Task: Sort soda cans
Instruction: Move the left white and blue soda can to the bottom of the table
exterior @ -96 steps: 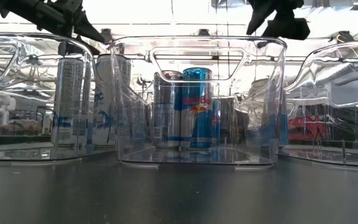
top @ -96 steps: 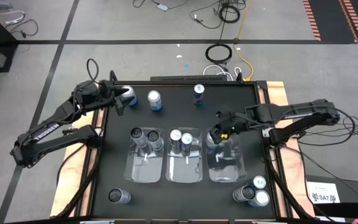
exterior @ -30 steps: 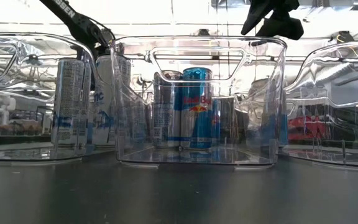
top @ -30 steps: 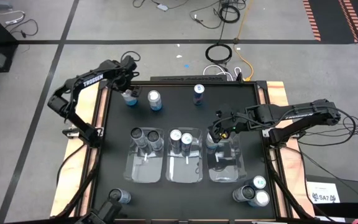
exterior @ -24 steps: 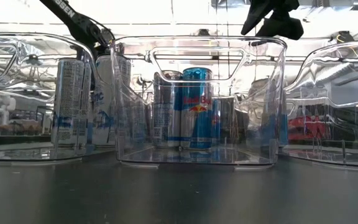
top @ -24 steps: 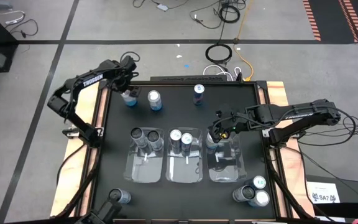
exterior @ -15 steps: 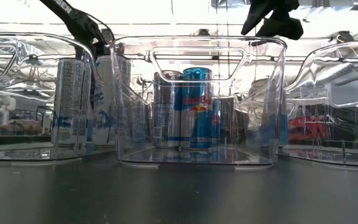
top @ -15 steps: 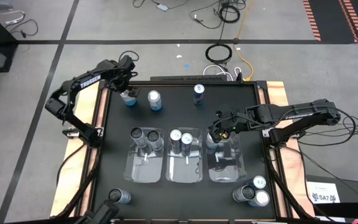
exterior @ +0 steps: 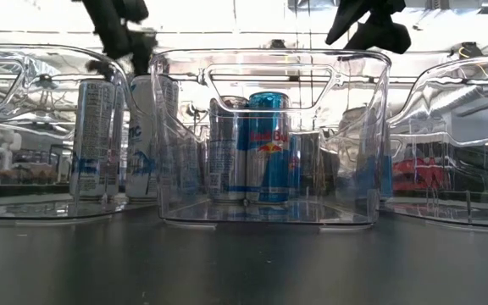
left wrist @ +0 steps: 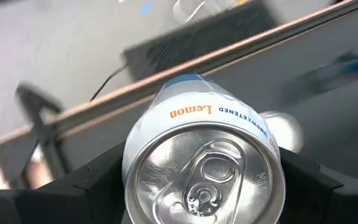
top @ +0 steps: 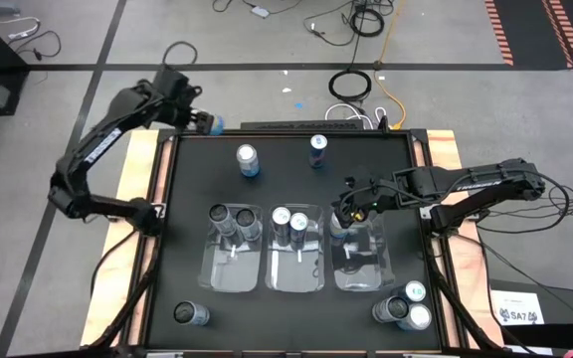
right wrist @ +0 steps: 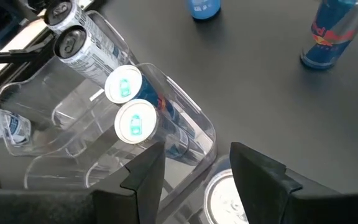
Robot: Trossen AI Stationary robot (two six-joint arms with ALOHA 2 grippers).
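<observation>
My left gripper [top: 205,123] hangs above the table's far left corner, shut on a silver-white soda can [left wrist: 204,168] lettered "Lemon". My right gripper [top: 344,211] stands open over the right clear bin [top: 366,270]. Below its fingers a can [right wrist: 227,198] stands in that bin, untouched. Two cans [top: 227,221] stand in the left bin and two blue-and-white ones [top: 288,225] in the middle bin. On the table's far part stand a silver can [top: 248,159] and a blue can [top: 317,149]. My left gripper pinches the Lemon can between its two fingers [left wrist: 95,183], one on each side of the can's wall just under the top rim [left wrist: 132,163]. The fingers slant down from above. The can is lifted clear of the table, its top facing the wrist.
One dark can [top: 189,314] stands at the near left corner and three cans [top: 406,306] at the near right corner. The three bins stand side by side across the table's middle. Wooden boards [top: 137,199] border the black table top, and cables lie on the floor beyond.
My left gripper, which stood low around the can at the far left of the table, has risen and drawn back toward the far left corner. The can went up with it and is lifted clear of the table.
</observation>
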